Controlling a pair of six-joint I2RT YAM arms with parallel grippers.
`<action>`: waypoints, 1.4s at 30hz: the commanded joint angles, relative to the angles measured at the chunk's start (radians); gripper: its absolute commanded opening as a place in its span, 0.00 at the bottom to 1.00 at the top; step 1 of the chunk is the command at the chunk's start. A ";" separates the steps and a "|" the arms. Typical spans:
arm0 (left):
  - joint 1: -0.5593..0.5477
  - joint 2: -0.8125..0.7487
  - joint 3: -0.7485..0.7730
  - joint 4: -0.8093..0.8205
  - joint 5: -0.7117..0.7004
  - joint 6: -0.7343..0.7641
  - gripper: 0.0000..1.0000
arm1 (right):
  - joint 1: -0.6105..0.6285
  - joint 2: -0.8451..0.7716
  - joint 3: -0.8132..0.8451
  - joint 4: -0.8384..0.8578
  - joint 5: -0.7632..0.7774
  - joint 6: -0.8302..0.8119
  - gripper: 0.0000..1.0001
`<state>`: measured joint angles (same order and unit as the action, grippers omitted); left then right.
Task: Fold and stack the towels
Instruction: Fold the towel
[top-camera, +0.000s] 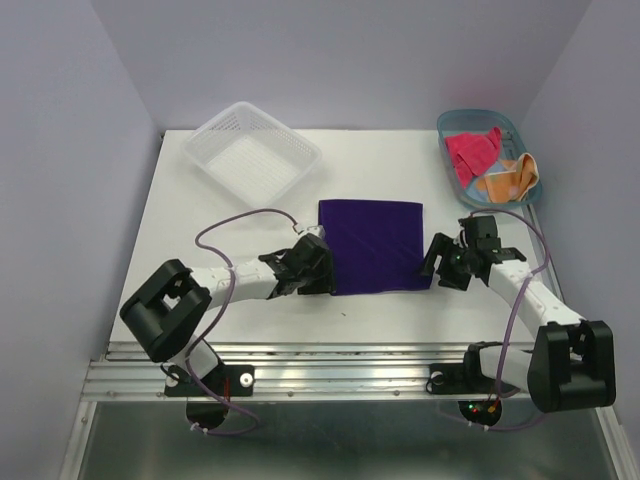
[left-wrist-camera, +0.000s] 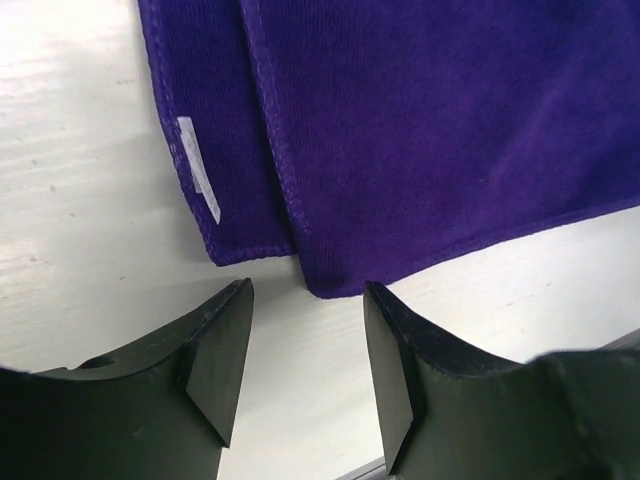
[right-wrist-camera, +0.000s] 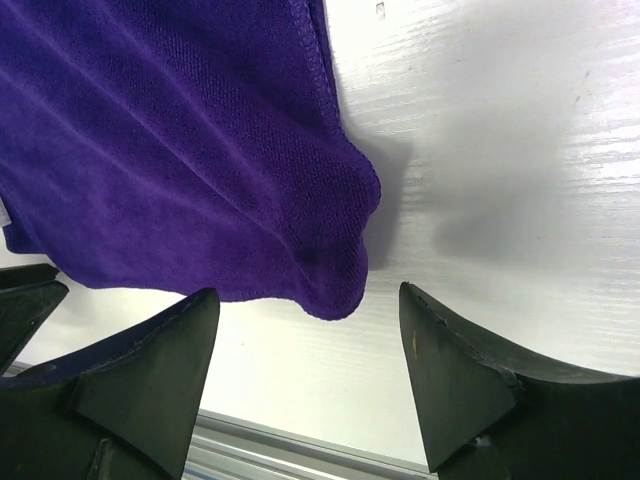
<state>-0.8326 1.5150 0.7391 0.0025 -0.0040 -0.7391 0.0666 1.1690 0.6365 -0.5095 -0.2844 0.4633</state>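
The purple towel (top-camera: 373, 245) lies folded at frame centre on the bench (top-camera: 390, 320), with left fingers (left-wrist-camera: 220, 350) and right fingers (right-wrist-camera: 160, 370) apart beside its lower corners, leaving the fold unheld; pink towel (top-camera: 472, 150) and orange towel (top-camera: 510, 180) sit in the upper-right bin (top-camera: 442, 130).

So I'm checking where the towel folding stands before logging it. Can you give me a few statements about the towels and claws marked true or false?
1. The purple towel lies folded on the table. True.
2. The left claw is shut on the purple towel's corner. False: its jaws stand open, and the corner lies free just ahead of them.
3. The pink-red towel sits in the blue tub. True.
4. The orange towel is stacked on the purple towel. False: it is in the blue tub beside the pink-red towel, partly over the rim.
5. The right claw is open at the purple towel's other near corner. True.
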 joint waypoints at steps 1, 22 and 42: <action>-0.020 0.036 0.055 -0.001 -0.030 -0.029 0.57 | -0.002 0.001 -0.026 0.042 -0.019 -0.011 0.77; -0.033 -0.022 0.066 -0.194 -0.122 -0.051 0.00 | -0.002 0.014 -0.037 0.065 -0.041 -0.014 0.71; -0.008 -0.001 0.048 -0.038 -0.001 -0.029 0.36 | -0.002 0.029 -0.044 0.066 -0.036 -0.008 0.70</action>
<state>-0.8402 1.4792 0.7654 -0.0765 -0.0200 -0.7826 0.0666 1.2152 0.6044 -0.4786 -0.3279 0.4633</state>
